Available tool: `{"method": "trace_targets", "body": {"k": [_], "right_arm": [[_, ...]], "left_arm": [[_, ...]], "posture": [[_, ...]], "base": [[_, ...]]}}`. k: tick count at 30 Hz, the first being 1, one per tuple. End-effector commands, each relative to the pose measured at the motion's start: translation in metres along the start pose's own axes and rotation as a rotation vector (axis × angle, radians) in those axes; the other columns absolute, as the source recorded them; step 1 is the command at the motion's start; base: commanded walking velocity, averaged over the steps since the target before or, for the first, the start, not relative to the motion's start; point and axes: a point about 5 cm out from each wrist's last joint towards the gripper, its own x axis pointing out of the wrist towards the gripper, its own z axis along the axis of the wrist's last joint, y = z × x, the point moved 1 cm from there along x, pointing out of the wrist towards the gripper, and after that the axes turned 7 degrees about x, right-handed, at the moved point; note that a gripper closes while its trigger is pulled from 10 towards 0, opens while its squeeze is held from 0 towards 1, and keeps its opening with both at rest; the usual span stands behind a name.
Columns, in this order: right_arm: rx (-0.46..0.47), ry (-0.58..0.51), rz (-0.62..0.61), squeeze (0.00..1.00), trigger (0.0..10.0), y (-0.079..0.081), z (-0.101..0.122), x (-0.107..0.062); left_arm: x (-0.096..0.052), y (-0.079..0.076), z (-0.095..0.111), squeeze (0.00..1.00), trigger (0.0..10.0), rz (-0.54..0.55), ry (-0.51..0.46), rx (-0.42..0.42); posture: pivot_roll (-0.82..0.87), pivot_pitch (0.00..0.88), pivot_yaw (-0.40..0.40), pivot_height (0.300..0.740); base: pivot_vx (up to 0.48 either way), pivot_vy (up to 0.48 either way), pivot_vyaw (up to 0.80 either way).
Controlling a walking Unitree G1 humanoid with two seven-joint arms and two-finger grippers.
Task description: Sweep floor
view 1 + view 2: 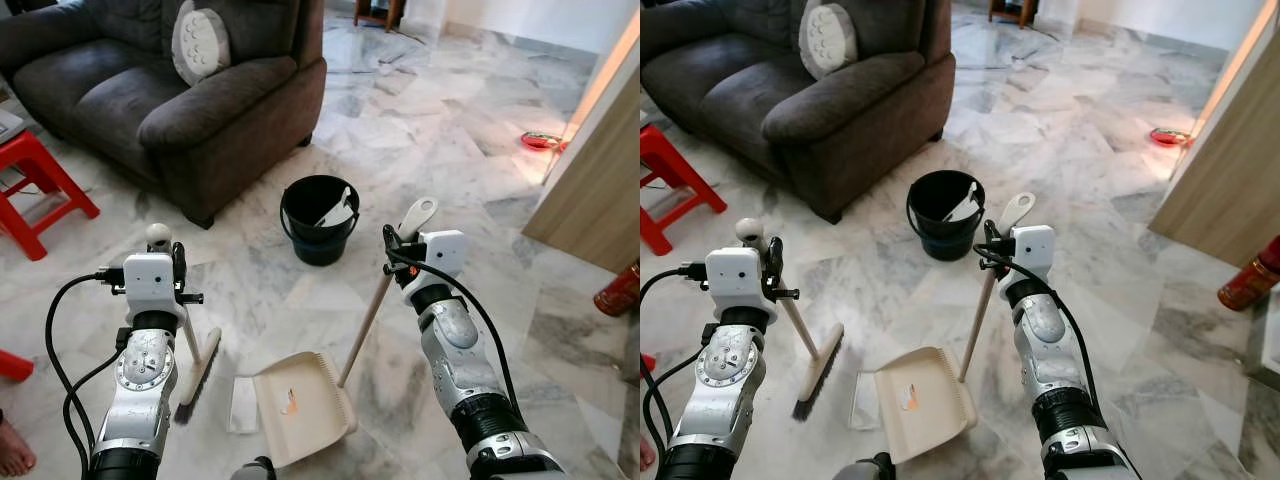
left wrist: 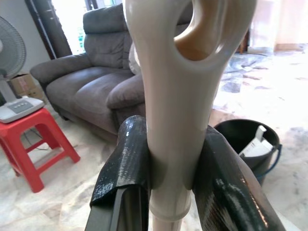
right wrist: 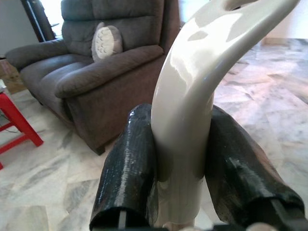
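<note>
Sweep mid-way. Left gripper [image 2: 171, 168] clamps broom [image 1: 197, 372]; right gripper [image 3: 185, 163] clamps dustpan [image 1: 300, 405] handle. White scrap [image 1: 243, 403] beside pan, uncollected; bucket [image 1: 319, 219] beyond awaits emptying.

Arms: silver jointed segments, white boxy wrist modules. Black cables loop off each wrist. Fingers [image 2: 127, 163] black, glossy, faintly ribbed.

Home living room: grey sofa [image 1: 150, 90], marble floor [image 1: 430, 130], red stool [image 1: 35, 185].
</note>
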Motion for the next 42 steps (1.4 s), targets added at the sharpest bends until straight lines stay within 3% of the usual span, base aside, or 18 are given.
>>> {"method": "trace_targets", "body": {"k": [1,11,42], "right_arm": [[0.01,-0.038,-0.002,0.0,10.0,-0.0011,0.0098,0.0025],[0.008,-0.03,0.007,0.0,10.0,-0.0013,0.0104,0.0036],[0.009,-0.016,0.02,0.0,10.0,0.0,0.0106,0.0051]], "left_arm": [[0.001,0.0021,0.0086,0.0,10.0,0.011,-0.051,0.016],[0.0001,0.0015,0.0083,0.0,10.0,0.018,-0.051,0.012],[-0.0001,0.0027,0.0061,0.0,10.0,0.041,-0.04,0.013]], "posture": [[0.1,0.111,-0.014,0.74],[0.1,0.115,-0.023,0.74],[0.1,0.118,-0.037,0.74]], "base": [[0.0,0.0,0.0],[-0.205,0.0,0.0],[0.0,0.0,0.0]]}}
